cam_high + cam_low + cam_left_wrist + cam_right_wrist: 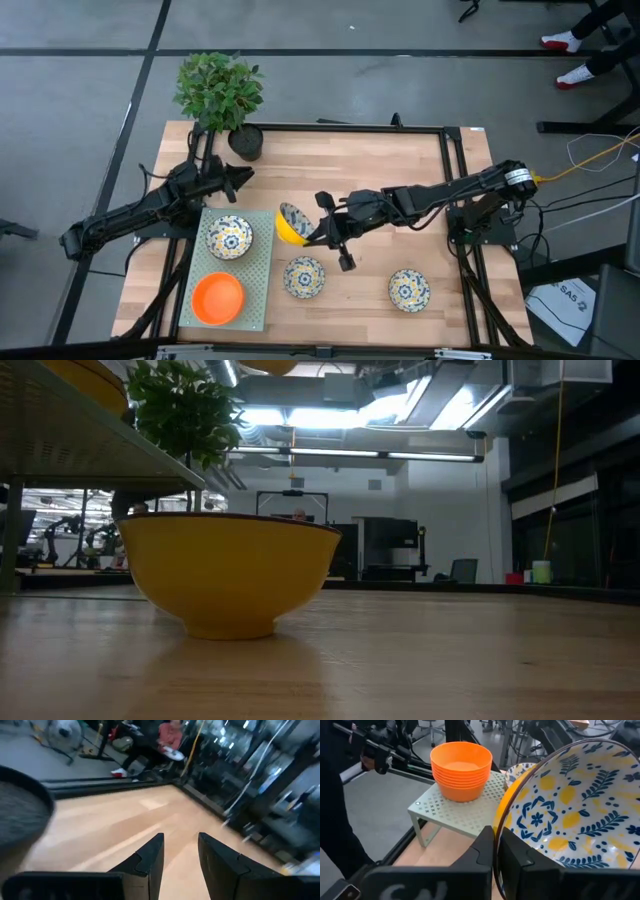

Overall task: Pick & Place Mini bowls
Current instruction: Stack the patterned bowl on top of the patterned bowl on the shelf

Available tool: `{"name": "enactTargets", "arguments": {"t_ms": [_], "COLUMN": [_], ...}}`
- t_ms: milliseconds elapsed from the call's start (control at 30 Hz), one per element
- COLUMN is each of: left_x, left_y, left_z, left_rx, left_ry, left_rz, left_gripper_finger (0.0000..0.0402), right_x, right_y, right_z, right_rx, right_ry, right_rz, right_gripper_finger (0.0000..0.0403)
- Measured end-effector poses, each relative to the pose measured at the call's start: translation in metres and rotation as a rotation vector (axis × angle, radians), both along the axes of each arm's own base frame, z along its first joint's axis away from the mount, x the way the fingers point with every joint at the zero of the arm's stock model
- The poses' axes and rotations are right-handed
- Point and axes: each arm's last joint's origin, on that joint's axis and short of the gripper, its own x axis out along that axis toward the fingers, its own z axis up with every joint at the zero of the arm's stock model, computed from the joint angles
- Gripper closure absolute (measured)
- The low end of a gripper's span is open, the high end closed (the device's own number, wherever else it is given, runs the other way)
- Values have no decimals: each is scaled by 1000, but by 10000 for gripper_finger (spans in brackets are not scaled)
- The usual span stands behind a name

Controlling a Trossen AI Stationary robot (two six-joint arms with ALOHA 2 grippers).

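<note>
My right gripper reaches from the right to the table's middle, shut on a mini bowl, floral inside and yellow outside, beside the green perforated rack. On the rack sit a floral mini bowl and a stack of orange mini bowls. Two more floral mini bowls stand on their bases on the table. My left gripper moves open at the far left, beside the black pot, holding nothing. My right gripper pinches the floral bowl's rim, one finger inside the bowl and the other on its yellow outer wall. The fingers come nearly level from the table's right. The bowl is tipped on its side, lifted clear of the table.
A leafy plant in the black pot stands at the far left corner. A black frame runs along the table's far and right edges. Bare wood lies at the far middle and right. The low view shows a yellow-sided bowl standing close.
</note>
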Motion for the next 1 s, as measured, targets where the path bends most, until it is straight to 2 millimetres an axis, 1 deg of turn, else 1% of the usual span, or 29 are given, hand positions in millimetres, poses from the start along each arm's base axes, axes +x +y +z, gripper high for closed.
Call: {"name": "enactTargets", "arguments": {"t_ms": [100,233,333,467,533,633,700,767,867,1000], "left_x": [1,2,1,0,-2,-4,-4,-2,7,26], "left_y": [-1,-4,-6,-12,-15,-21,-24,-25,-25,-25], "left_z": [6,17,25,44,60,92,115,135,158,184], "left_rx": [-82,-42,-31,31,70,188,279,333,359,391], "left_ry": [-106,-201,-282,-355,-377,-394,-398,-364,-265,-167], "left_rz": [-53,-160,-225,-369,-442,-545,-582,-614,-716,-837], "left_gripper_finger": [288,288,288,288,288,288,288,287,283,266], "right_x": [3,6,7,9,9,9,9,10,10,10], "right_y": [1,1,2,3,3,3,3,4,4,4], "right_z": [-2,-5,-2,2,4,5,6,9,12,13], "right_rx": [14,21,27,56,92,137,162,177,182,186], "right_ry": [-2,-10,-37,-81,-95,-85,-93,-123,-149,-156], "right_rz": [-1,-5,-5,15,33,52,56,72,76,83], "right_gripper_finger": [389,389,389,389,389,389,389,389,389,389]}}
